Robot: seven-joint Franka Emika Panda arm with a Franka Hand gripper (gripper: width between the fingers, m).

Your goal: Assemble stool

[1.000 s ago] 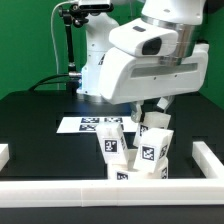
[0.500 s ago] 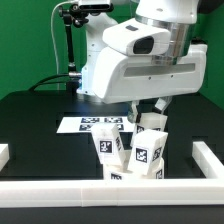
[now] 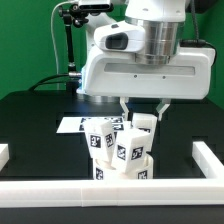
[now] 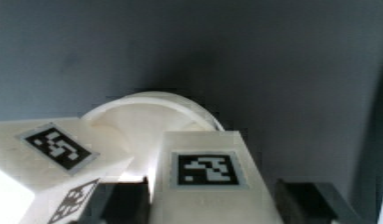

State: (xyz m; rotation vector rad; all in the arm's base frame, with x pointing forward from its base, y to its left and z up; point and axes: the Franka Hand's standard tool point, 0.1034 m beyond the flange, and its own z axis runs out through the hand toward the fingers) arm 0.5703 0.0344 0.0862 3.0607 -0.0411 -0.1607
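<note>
**Exterior view.** The pincer (image 3: 143,114) hangs straight down over the stool (image 3: 122,150). Its two fingers (image 3: 127,110) reach down either side of the top of one upright leg (image 3: 144,127), narrowed onto it in what looks like a firm hold. A second leg (image 3: 99,136) stands just beside the pincer, on the exterior view's left. A third leg (image 3: 129,153) stands just below and in front of the fingers. The seat (image 3: 122,176) lies directly beneath the pincer and carries all three legs. The marker board (image 3: 72,125) lies flat on the table behind the pincer, toward the exterior view's left.

**Wrist view.** The held leg (image 4: 209,150) fills the space between the dark fingers (image 4: 117,202) of the pincer (image 4: 211,203). The neighbouring leg (image 4: 55,150) leans into the picture next to it. The rounded rim of the seat (image 4: 149,104) shows beyond both.

**Step in hand (judged).** The legs appear to be set on the upturned seat, and the held one is probably being used to turn the whole stool. The next move calls for finishing the turn of the whole stool by that leg. The fingers should then spread just enough to let go without nudging the close neighbours.

**Writing.** No brand or readable lettering appears. The only printing is black-and-white square tags on the legs, seat and marker board.
</note>
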